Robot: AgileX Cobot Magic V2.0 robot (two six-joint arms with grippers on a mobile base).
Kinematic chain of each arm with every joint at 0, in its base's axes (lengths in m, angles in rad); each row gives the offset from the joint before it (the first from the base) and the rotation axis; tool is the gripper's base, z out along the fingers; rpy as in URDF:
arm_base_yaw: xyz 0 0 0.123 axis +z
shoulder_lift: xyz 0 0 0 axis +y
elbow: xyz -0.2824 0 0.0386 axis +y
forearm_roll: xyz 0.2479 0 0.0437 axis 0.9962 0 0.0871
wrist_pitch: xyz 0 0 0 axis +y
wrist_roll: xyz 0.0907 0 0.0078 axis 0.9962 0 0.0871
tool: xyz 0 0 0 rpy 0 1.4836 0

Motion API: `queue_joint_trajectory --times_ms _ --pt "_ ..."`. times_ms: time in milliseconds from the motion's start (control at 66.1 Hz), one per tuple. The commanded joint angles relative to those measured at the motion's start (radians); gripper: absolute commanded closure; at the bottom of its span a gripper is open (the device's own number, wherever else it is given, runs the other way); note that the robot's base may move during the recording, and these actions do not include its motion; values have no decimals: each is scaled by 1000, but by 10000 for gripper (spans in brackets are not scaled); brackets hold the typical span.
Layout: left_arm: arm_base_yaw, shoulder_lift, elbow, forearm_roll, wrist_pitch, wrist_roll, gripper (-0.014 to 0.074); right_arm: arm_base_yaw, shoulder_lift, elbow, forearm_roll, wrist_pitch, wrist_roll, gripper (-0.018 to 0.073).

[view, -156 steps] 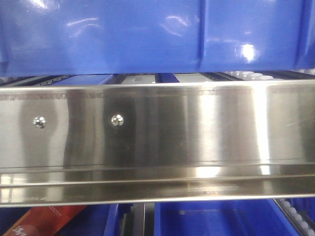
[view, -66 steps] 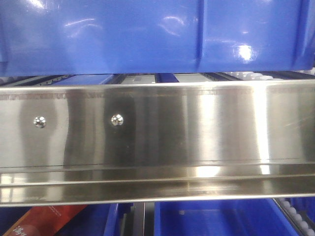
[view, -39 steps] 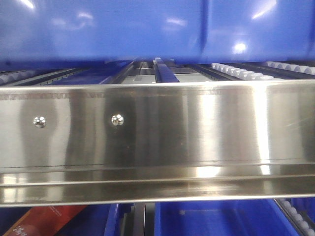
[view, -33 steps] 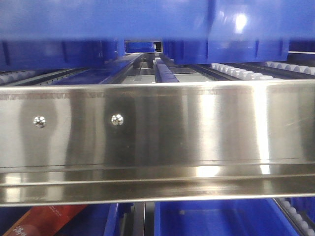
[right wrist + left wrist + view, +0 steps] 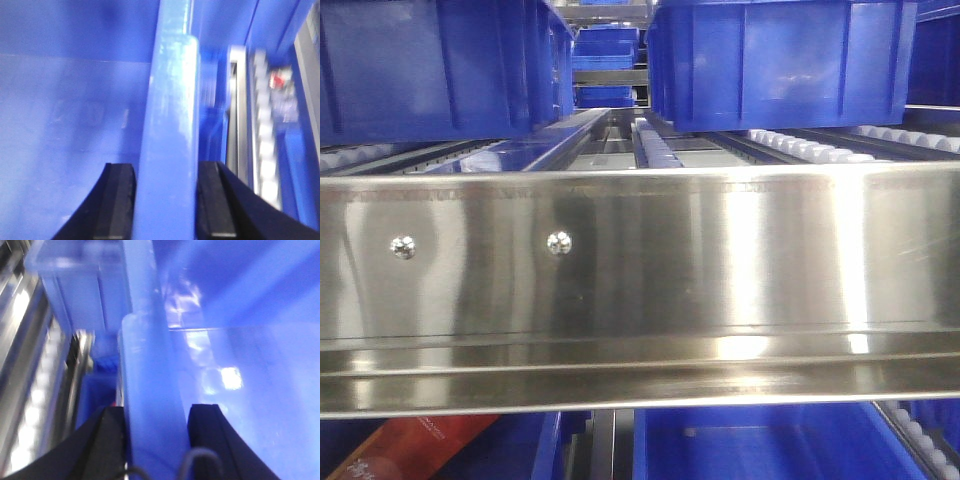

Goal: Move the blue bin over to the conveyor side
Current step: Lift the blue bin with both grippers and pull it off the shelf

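Observation:
The blue bin shows only in the wrist views, and it is out of the front view. In the left wrist view its thick glossy rim [image 5: 145, 365] runs between the two black fingers of my left gripper [image 5: 157, 412], which is shut on it. In the right wrist view the opposite rim [image 5: 172, 100] runs between the fingers of my right gripper [image 5: 167, 170], also shut on it. Both wrist views are blurred. The bin's inner wall fills most of each view. The conveyor is not in view.
A shiny steel rack beam [image 5: 640, 270] spans the front view. Behind it are white rollers [image 5: 800, 145] and other blue bins at the left [image 5: 420, 70] and right [image 5: 780, 60]. Below it, a blue bin [image 5: 760, 445] and a red item [image 5: 410, 445] show.
The blue bin that filled the top of the front view has risen out of it. The rollers and the bins farther back on the rack now show.

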Motion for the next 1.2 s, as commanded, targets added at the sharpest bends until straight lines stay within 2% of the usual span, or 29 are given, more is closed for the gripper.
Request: queue_joint_trajectory --times_ms 0,136,318,469,605,742,908,1181 --pt "3 -49 73 11 -67 18 611 -5 -69 66 -61 -67 -11 638" --pt "-5 -81 147 -15 -67 18 611 -5 -155 158 -61 -67 23 638" --pt "-115 -83 156 -15 -67 16 613 -5 -249 199 -61 -67 23 638" --pt "-192 -83 156 34 -67 -62 613 -5 -282 201 -61 -67 23 638" --pt "-238 -83 156 45 -67 -68 613 -5 -286 201 -61 -67 23 638" --pt "-256 -71 151 53 -67 -78 613 -5 -286 201 -61 -67 23 638" --pt "-256 -71 125 112 -67 -92 613 -5 -286 201 -61 -67 23 638" --pt "-256 -68 44 121 -67 -92 613 -5 -262 201 -61 -67 23 638"
